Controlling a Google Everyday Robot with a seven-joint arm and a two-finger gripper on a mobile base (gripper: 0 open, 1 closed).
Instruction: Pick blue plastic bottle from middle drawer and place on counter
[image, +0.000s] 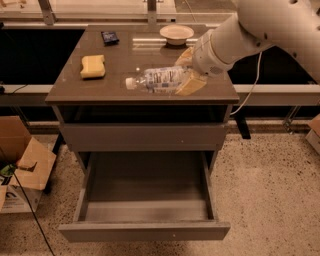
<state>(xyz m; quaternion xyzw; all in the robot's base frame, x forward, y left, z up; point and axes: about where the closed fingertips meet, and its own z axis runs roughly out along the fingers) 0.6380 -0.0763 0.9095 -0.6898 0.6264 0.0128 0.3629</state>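
Note:
The blue plastic bottle (156, 79) lies on its side, white cap to the left, low over the middle of the counter (112, 90). My gripper (181, 74) reaches in from the right, and its tan fingers (190, 83) are shut on the bottle's right end, one behind it and one in front. The white arm runs off to the upper right. The middle drawer (145, 231) below is pulled fully out, and its grey floor holds nothing.
A yellow sponge (93, 66) lies at the counter's left, a small dark object (109, 36) at the back left, and a pale bowl (176, 33) at the back right. A cardboard box (22, 167) stands on the floor at left. A cable (248, 95) hangs at right.

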